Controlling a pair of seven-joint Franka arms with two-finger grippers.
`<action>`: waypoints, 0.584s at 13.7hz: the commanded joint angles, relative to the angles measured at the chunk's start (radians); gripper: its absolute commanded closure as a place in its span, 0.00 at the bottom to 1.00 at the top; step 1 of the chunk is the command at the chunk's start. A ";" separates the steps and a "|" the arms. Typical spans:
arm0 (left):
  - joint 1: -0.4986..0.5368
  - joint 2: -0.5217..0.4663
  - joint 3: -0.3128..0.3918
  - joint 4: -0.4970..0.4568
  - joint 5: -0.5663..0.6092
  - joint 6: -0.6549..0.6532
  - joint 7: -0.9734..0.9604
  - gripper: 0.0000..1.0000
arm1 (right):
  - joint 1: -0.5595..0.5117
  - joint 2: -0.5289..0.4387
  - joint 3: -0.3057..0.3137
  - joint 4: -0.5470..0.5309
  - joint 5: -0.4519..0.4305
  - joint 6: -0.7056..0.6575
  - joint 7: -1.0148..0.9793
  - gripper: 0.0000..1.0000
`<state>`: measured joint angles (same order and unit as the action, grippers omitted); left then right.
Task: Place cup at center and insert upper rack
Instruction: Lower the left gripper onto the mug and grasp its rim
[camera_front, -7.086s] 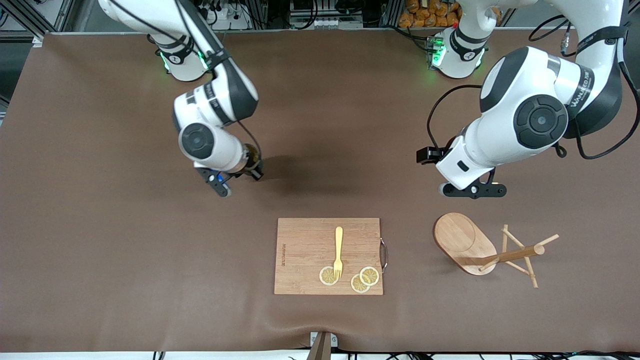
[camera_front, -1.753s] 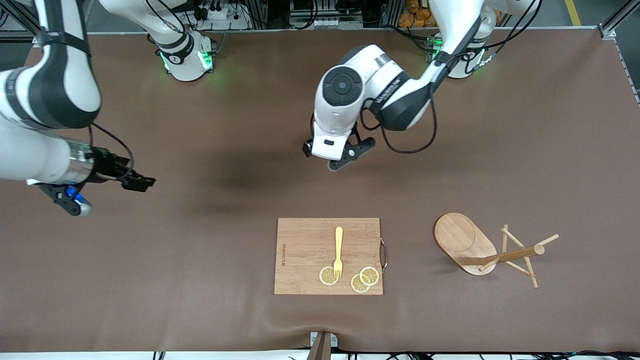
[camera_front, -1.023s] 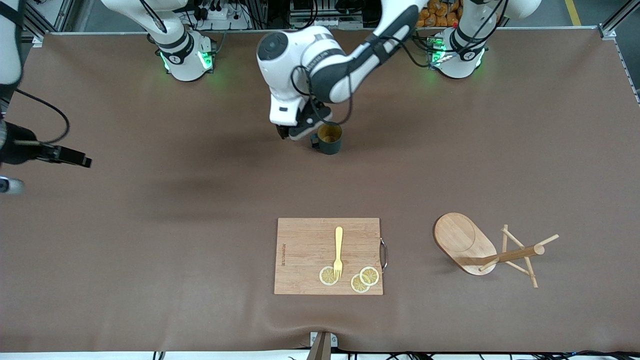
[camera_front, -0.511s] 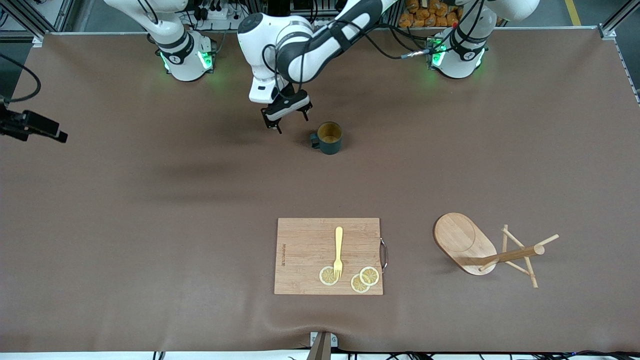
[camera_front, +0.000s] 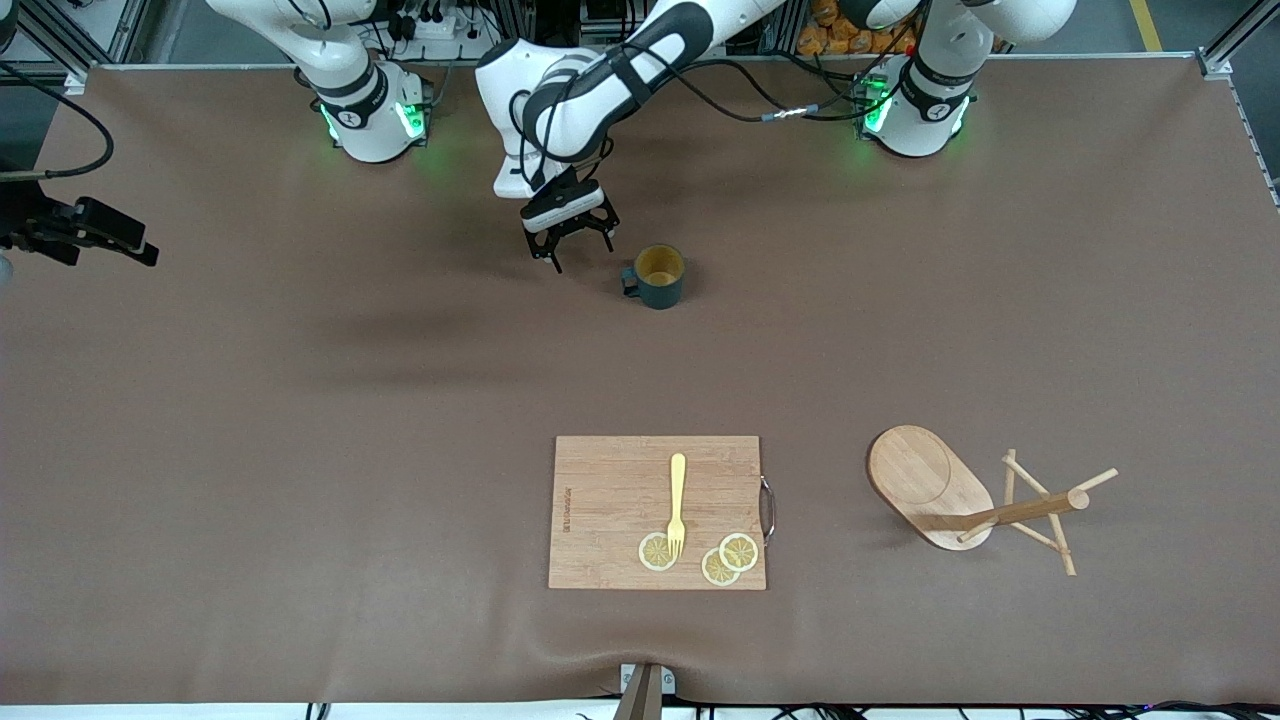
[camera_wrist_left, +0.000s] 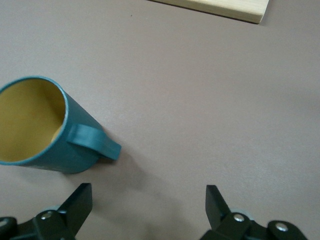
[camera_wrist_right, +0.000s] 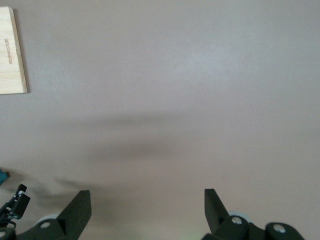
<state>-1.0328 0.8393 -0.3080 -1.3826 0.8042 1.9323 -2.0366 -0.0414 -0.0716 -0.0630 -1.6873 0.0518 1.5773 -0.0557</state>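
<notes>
Front view: the cup (camera_front: 659, 276) stands upright on the bench (camera_front: 300, 450), handle toward the left hand (camera_front: 573, 247), which hangs released at about ten o'clock from it, just apart. The rack (camera_front: 985, 505) lies tipped over at about four o'clock from the cup, well apart, post pointing toward the left arm's end, so the left arm is nearer to it. The right hand (camera_front: 100, 228) waits at the right arm's end

Left wrist view: open fingers (camera_wrist_left: 80, 202) near the cup (camera_wrist_left: 45, 127), not touching

Right wrist view: fingers (camera_wrist_right: 80, 207) spread over bare bench (camera_wrist_right: 200, 75)
</notes>
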 joint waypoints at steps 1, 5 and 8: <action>-0.030 0.023 0.026 0.023 0.070 -0.010 -0.120 0.00 | 0.009 0.004 -0.004 0.055 -0.038 -0.002 0.010 0.00; -0.079 0.036 0.088 0.022 0.087 -0.047 -0.180 0.00 | 0.051 0.006 -0.014 0.083 -0.058 -0.005 0.013 0.00; -0.090 0.038 0.110 0.020 0.089 -0.074 -0.198 0.00 | 0.044 0.004 -0.015 0.078 -0.050 -0.002 0.014 0.00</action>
<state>-1.1050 0.8662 -0.2123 -1.3827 0.8657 1.8958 -2.2046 -0.0063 -0.0713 -0.0645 -1.6290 0.0188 1.5780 -0.0504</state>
